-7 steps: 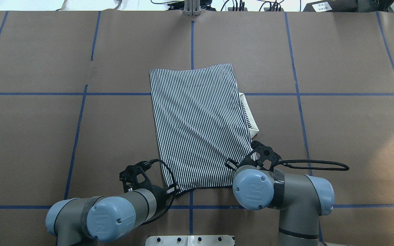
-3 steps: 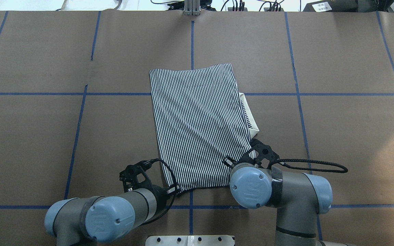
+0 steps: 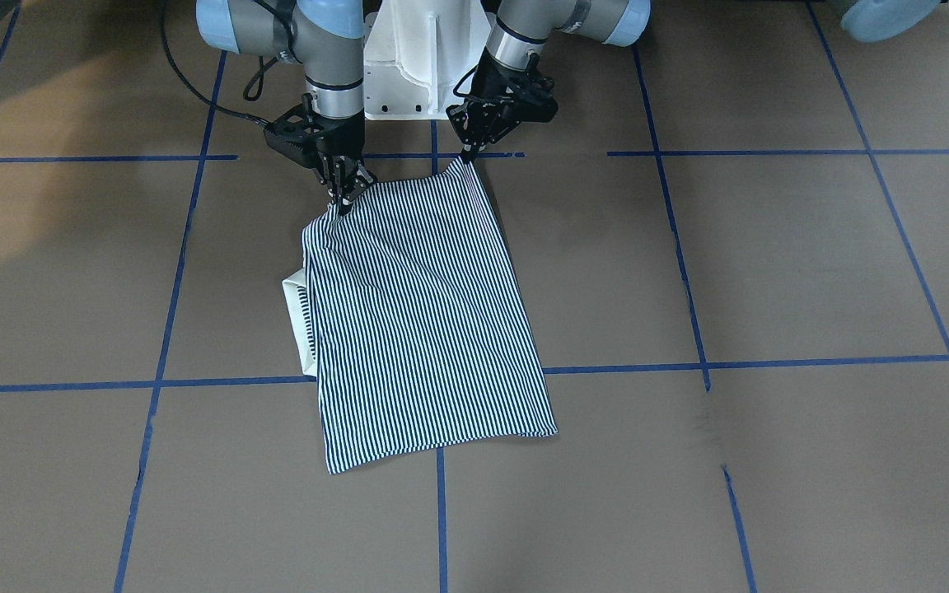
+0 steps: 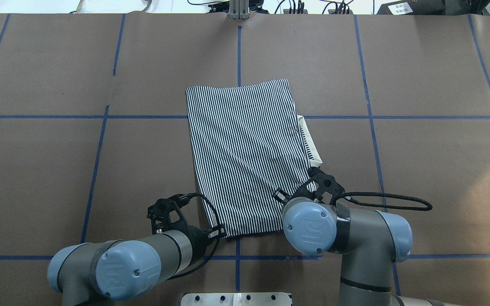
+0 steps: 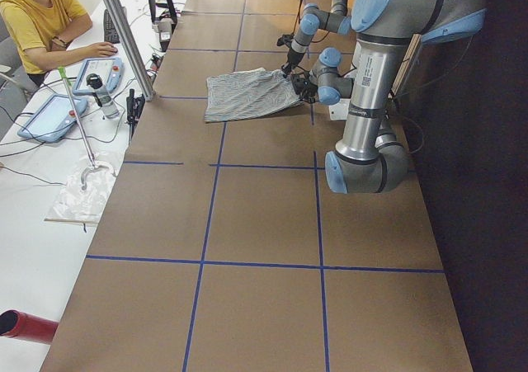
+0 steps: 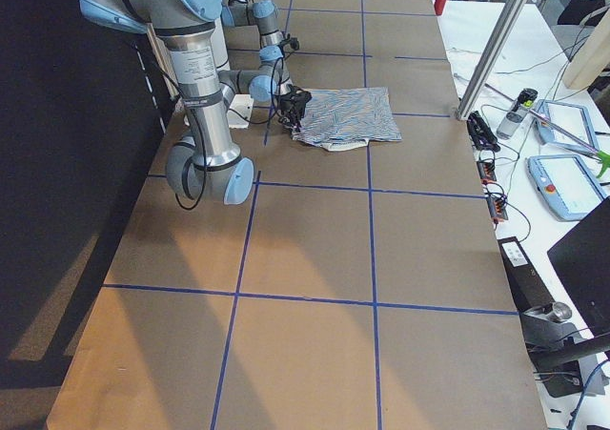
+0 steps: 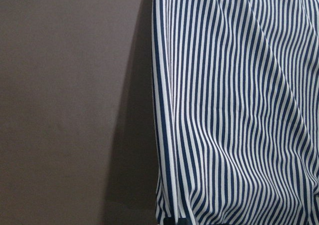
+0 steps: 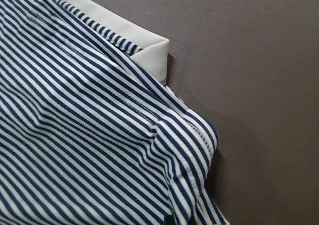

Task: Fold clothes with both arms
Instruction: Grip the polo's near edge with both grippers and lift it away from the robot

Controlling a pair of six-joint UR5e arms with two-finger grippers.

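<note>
While our left claw (image 3: 467, 156) and right claw (image 3: 343, 198) pinch the six-o'clock corners of the narrow-folded shirt (image 4: 245, 148), we reckon one fold remains.

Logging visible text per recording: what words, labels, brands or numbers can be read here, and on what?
"UR": embossed on the blue cap of the right arm and of the left arm.
White label on the dark box: too small to read.
Sticker on the left arm: blurred, unreadable.
Striped polo shirt: no text visible.
</note>
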